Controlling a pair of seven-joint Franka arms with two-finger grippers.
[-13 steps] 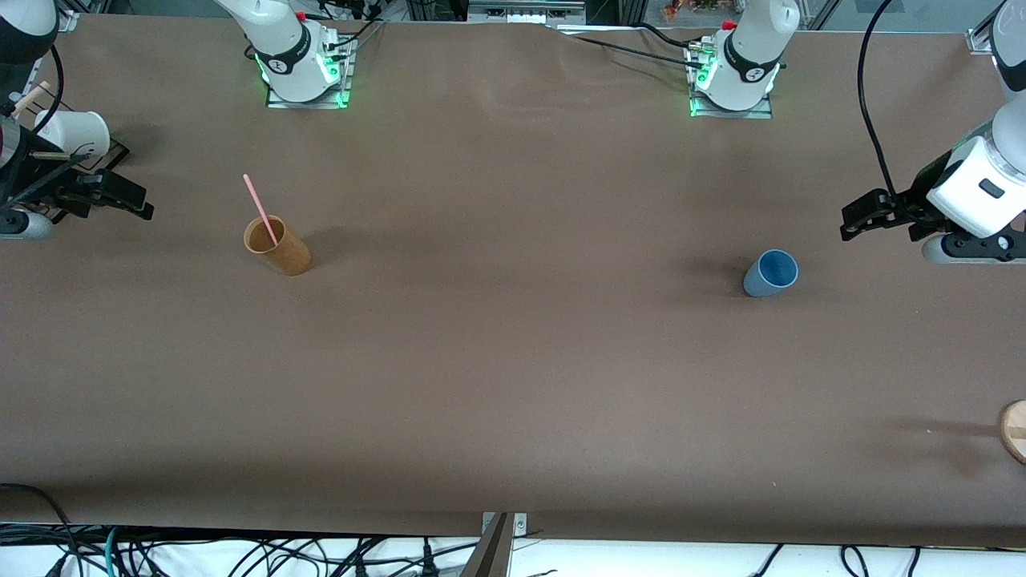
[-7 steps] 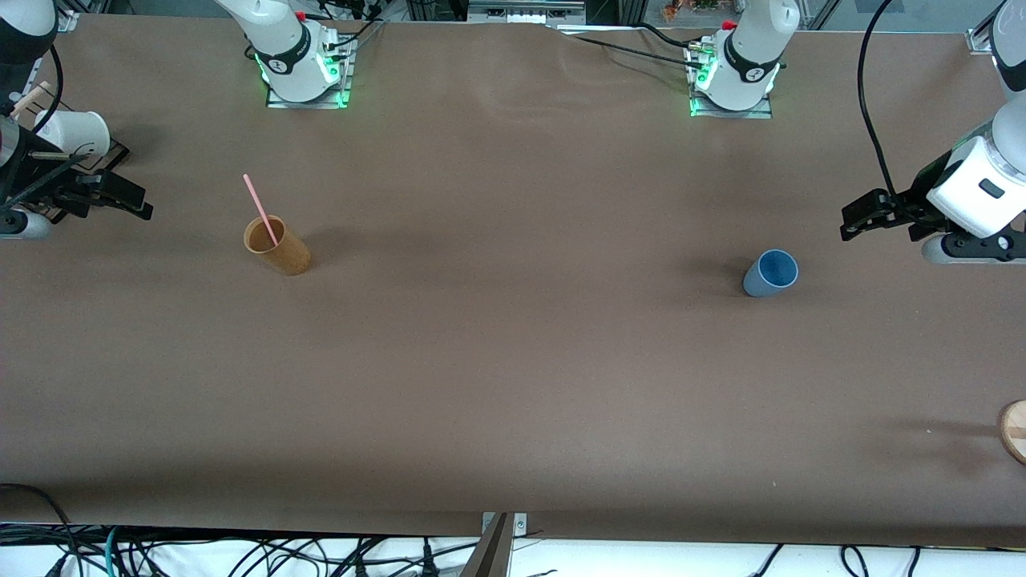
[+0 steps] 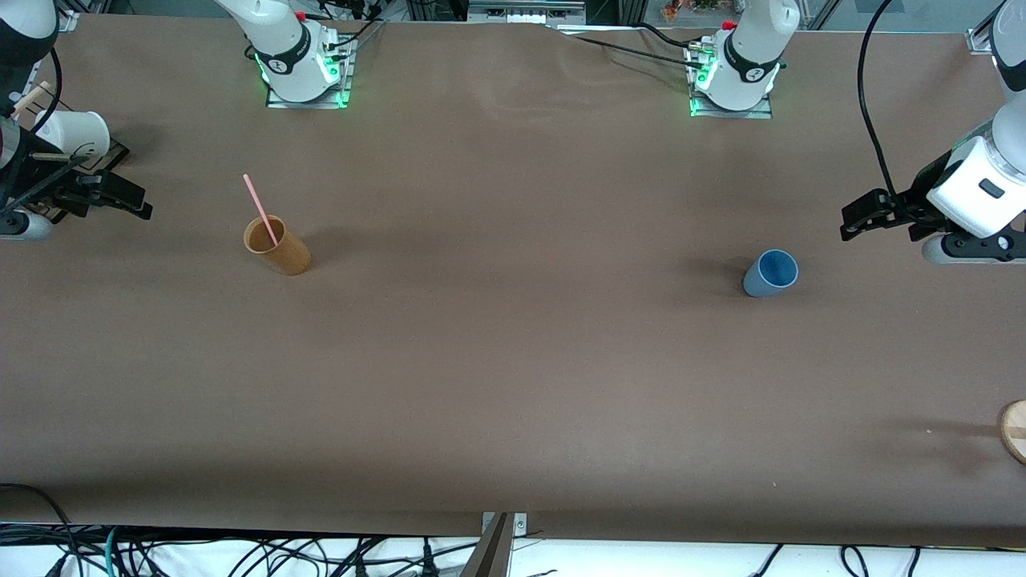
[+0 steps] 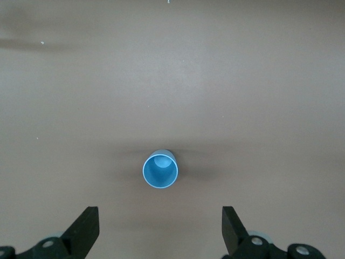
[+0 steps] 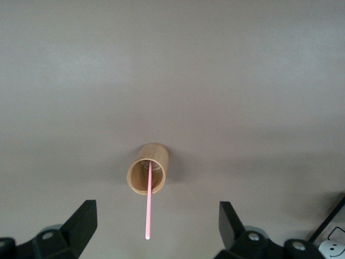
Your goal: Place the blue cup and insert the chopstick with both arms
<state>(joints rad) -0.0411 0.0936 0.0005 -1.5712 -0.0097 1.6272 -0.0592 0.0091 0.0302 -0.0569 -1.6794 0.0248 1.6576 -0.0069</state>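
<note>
The blue cup stands upright on the brown table toward the left arm's end; it also shows in the left wrist view. My left gripper is open and empty, up in the air beside the cup at the table's end. The pale-pink chopstick leans in a tan wooden cup toward the right arm's end. The right wrist view shows the chopstick in that tan cup. My right gripper is open and empty, at the table's end beside the tan cup.
A white cup sits on a black stand at the right arm's end. A round wooden piece lies at the table's edge at the left arm's end, nearer the front camera. Cables hang along the table's front edge.
</note>
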